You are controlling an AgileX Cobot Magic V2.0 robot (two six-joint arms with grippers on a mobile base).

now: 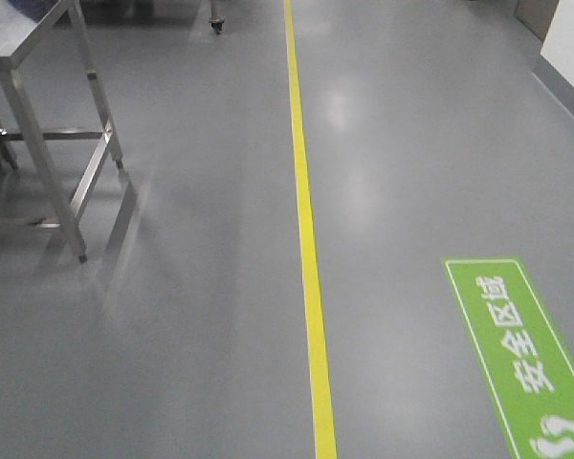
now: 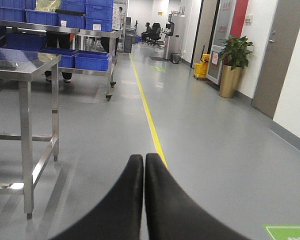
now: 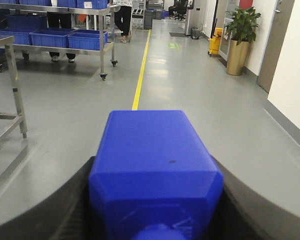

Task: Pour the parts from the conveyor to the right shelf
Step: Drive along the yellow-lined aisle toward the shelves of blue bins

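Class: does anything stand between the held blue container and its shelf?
Nothing visible: the floor ahead of the blue container lies open. Steel table and bin rack stand left; the shelf itself is not identifiable.

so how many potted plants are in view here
1. The potted plant in its gold pot stands on the floor against the right wall, just beyond the grey door. Both wrist views show this same one; more could be hidden farther down the corridor.
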